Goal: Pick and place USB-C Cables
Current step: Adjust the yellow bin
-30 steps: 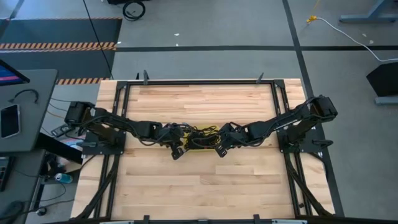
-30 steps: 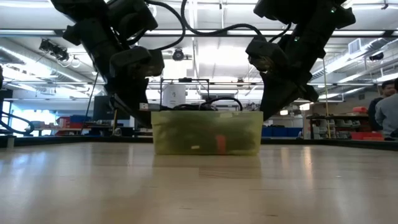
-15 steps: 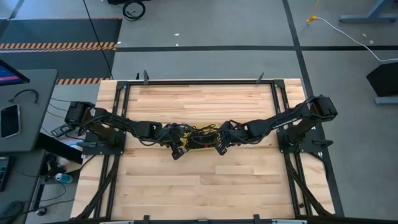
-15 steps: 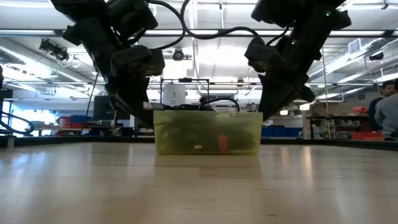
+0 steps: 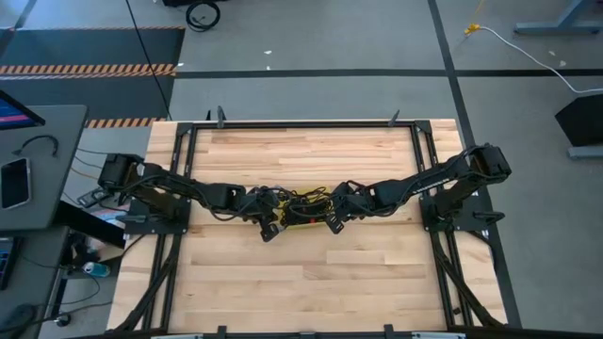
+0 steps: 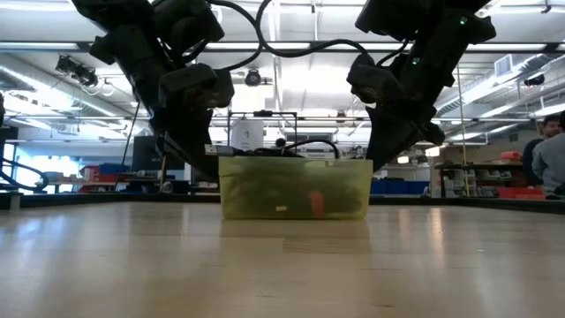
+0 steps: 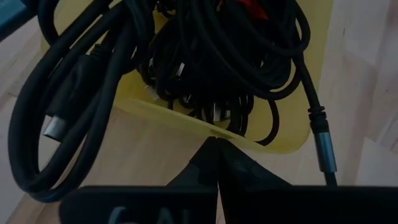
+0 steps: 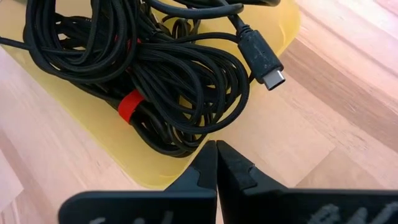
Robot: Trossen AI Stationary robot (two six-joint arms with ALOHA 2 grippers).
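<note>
meanwhile we see the right tool (image 8: 216,163) has edged inward over the last second, now at the rim of the yellow bin (image 6: 294,187) at mid tabletop (image 5: 301,282); its fingers are pressed together, gripping nothing; the left tool (image 7: 213,160) holds at the opposite rim, likewise closed and empty; the usb-c cables (image 8: 155,81) lie heaped inside the bin, one bundle with a red tie (image 8: 130,105), a loop spilling over the edge; we judge no cable has been picked yet.

arms: 2 | yellow bin (image 6: 294,187): 1 | cables (image 8: 168,81): tangled pile, uncountable | red ties (image 8: 130,104): 1 seen
</note>
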